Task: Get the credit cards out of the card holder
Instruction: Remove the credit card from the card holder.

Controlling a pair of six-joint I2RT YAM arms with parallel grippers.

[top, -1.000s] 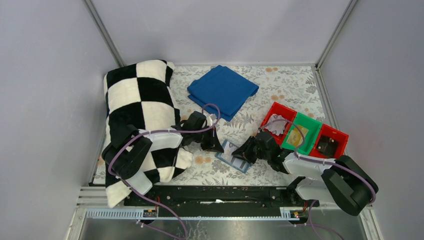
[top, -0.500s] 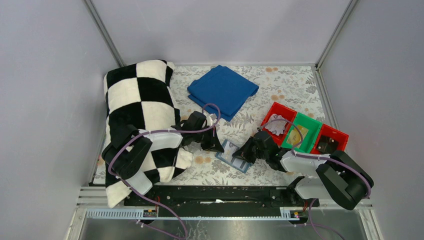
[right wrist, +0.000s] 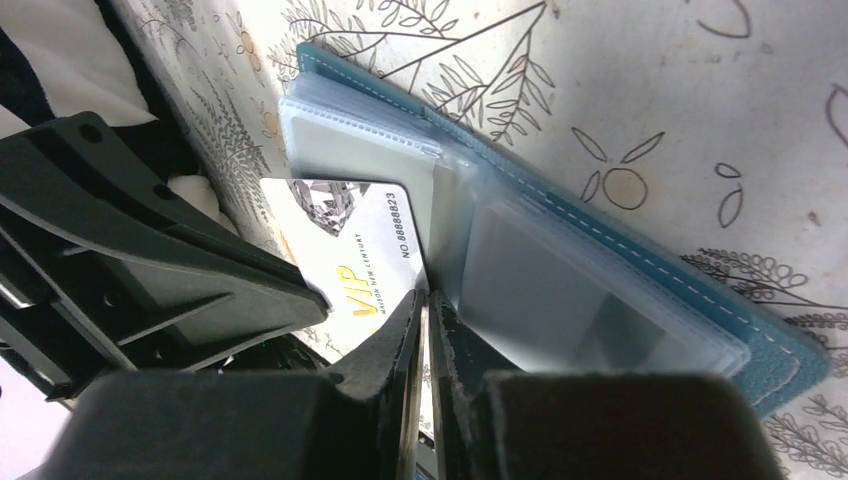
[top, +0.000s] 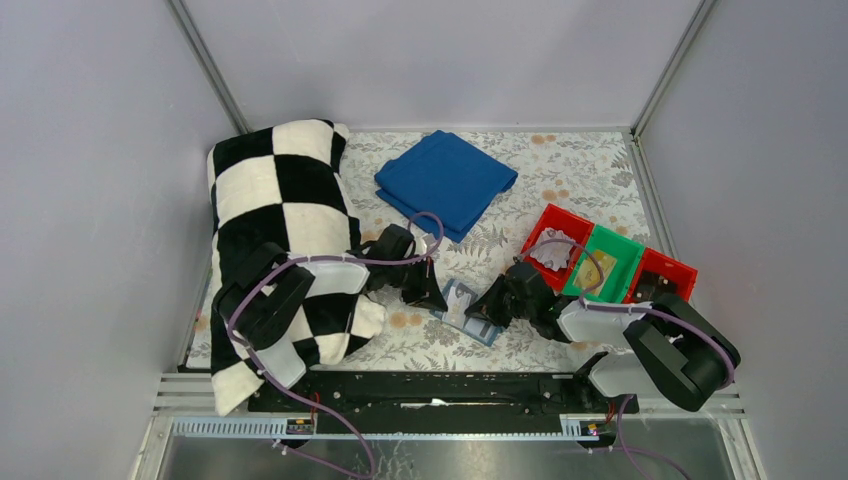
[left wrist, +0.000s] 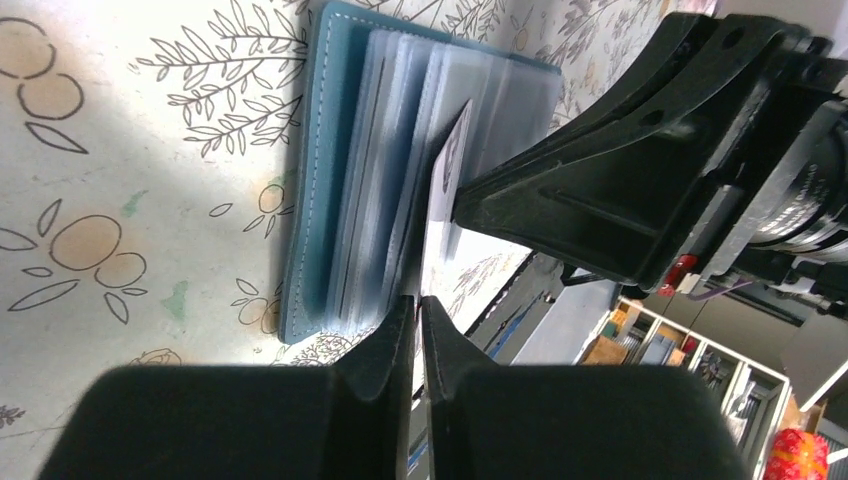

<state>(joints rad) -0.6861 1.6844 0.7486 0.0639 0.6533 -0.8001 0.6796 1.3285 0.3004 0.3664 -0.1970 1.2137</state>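
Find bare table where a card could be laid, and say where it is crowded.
Bare: the back right corner, between the blue cloth and the red bin; the front strip between the blanket and the right arm. Crowded: the middle, where the left gripper and right gripper meet over the card holder, both touching one card.

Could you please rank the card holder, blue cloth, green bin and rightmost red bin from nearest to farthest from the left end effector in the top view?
From the left end effector:
1. card holder, just to its right
2. blue cloth, toward the back
3. green bin, far right
4. rightmost red bin, beyond it
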